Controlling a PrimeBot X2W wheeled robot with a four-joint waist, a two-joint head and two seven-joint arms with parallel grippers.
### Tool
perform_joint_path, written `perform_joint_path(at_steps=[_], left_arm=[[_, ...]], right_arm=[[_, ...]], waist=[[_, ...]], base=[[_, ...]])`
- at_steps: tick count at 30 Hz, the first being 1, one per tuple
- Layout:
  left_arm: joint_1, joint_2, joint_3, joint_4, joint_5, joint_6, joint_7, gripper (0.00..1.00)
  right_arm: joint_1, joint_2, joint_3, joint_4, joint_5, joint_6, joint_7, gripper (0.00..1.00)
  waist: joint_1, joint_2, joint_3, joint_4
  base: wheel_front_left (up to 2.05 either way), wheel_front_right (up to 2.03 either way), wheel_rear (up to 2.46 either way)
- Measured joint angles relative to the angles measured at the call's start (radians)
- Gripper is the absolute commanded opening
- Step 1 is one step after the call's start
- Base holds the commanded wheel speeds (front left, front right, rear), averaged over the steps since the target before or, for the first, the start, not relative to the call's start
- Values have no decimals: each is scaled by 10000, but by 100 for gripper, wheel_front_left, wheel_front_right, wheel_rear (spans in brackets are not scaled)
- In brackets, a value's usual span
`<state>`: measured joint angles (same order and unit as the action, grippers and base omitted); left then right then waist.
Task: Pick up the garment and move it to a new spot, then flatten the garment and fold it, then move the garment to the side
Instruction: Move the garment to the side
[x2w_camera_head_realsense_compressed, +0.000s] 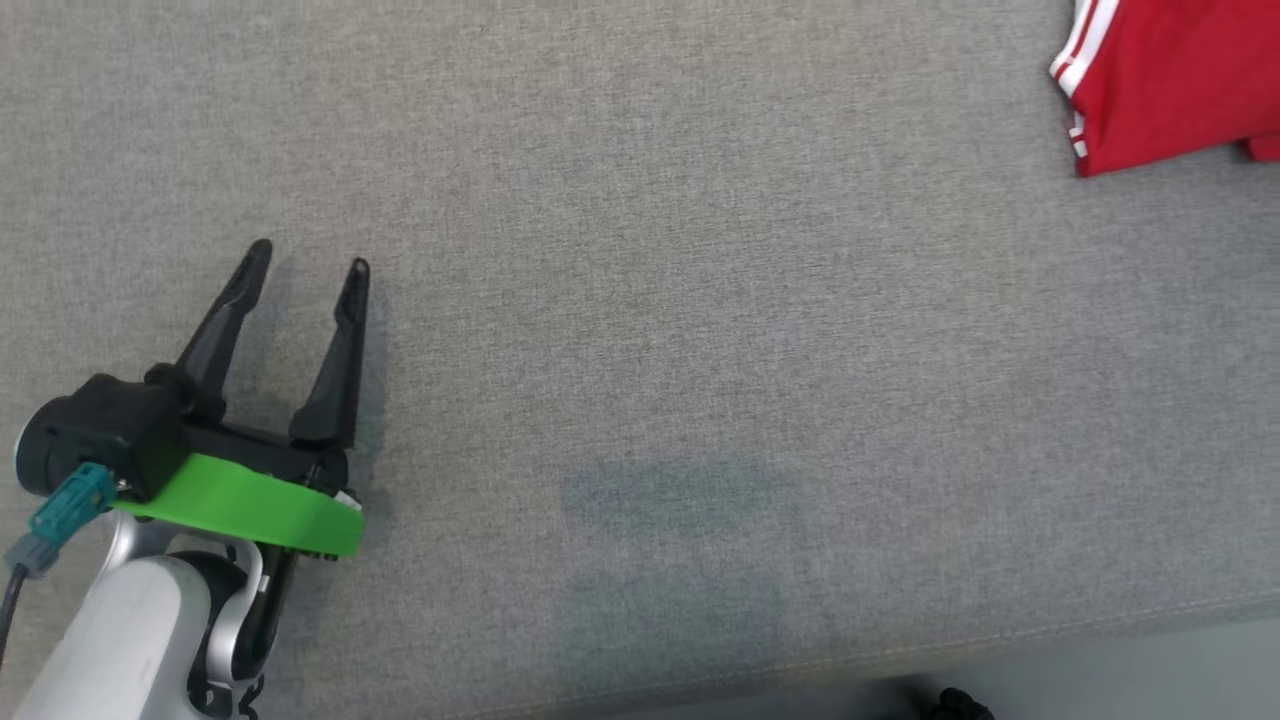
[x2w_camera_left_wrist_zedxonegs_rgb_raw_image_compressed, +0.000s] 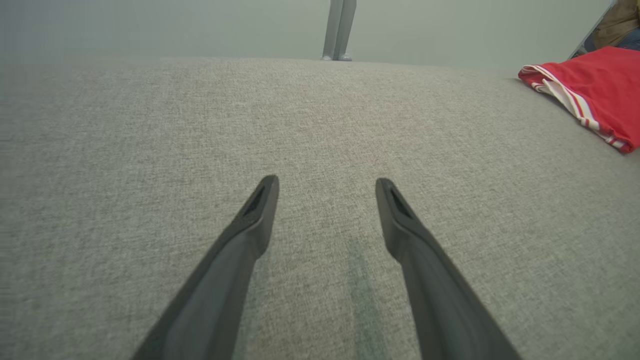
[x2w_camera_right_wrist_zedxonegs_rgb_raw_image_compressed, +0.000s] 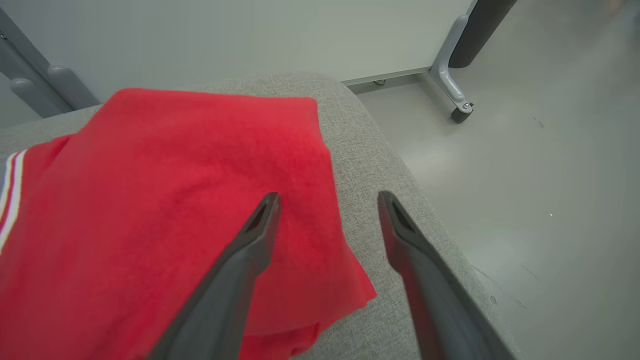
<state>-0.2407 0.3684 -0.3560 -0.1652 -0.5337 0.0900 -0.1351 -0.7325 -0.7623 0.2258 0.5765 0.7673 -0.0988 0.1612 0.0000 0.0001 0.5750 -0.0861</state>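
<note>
At the far right end of the grey cushion (x2w_camera_head_realsense_compressed: 700, 300), close to its rounded edge, lay the red garment (x2w_camera_head_realsense_compressed: 1170, 80), folded into a compact stack w/ white-striped trim along one side. That spot reads as the "side" the task asks for, so the job looked about done. The right gripper (x2w_camera_right_wrist_zedxonegs_rgb_raw_image_compressed: 327, 195) hung just above the garment's edge, fingers spread wide w/ nothing btwn them. One finger was over red cloth, the other over bare cushion, prob. the stance of a release, not a grab. The left gripper (x2w_camera_head_realsense_compressed: 310, 255) sat well apart toward the opposite end, also spread & empty, low over bare fabric. It was likely parked clear since the cloth needed no 2nd hold. Past the cushion edge were the floor (x2w_camera_right_wrist_zedxonegs_rgb_raw_image_compressed: 525, 175) & a wheeled stand leg (x2w_camera_right_wrist_zedxonegs_rgb_raw_image_compressed: 452, 95), so a stray nudge could prob. tip the stack off.
</note>
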Motion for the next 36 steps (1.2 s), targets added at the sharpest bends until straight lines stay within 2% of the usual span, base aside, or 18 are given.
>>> perform_joint_path(at_steps=[3,9,15,20,23,28,30,36], left_arm=[[105,2,215,173,-77,38,-155,100],[433,86,430,445,-102,61,-290,100],[767,161,884,725,-188,69,-656,100],[1210,-140,978,1051,-251,151,-832,100],[1418,-387,982,1289,-253,161,-930,100],[1738,-685,978,1457,-247,161,-995,100],[1858,-721,978,1509,-176,167,-1039,100],[2133,-802,961,1603,-148,171,-1051,100]], right_arm=[[8,161,46,-102,-2,21,-345,100],[359,309,109,-236,-10,349,-905,100],[1264,23,-33,-284,-35,550,-1755,100],[2115,-15,-86,-543,-211,721,-2489,100],[2659,36,-221,-790,-222,711,-3133,100],[3492,706,-105,-1425,-372,696,-3992,100],[4137,1154,-21,-1751,-360,646,-4044,100],[5189,1835,445,-2527,-709,441,-4088,100]], waist=[[0,0,-195,-125],[0,0,-586,-458],[0,0,-1202,-932],[0,0,-1858,-1243],[0,0,-2290,-1339],[0,0,-3012,-1324],[0,0,-3399,-1203],[0,0,-3984,-701]], base=[[0,0,0],[0,0,0],[0,0,0],[0,0,0],[0,0,0],[0,0,0],[0,0,0],[0,0,0]])
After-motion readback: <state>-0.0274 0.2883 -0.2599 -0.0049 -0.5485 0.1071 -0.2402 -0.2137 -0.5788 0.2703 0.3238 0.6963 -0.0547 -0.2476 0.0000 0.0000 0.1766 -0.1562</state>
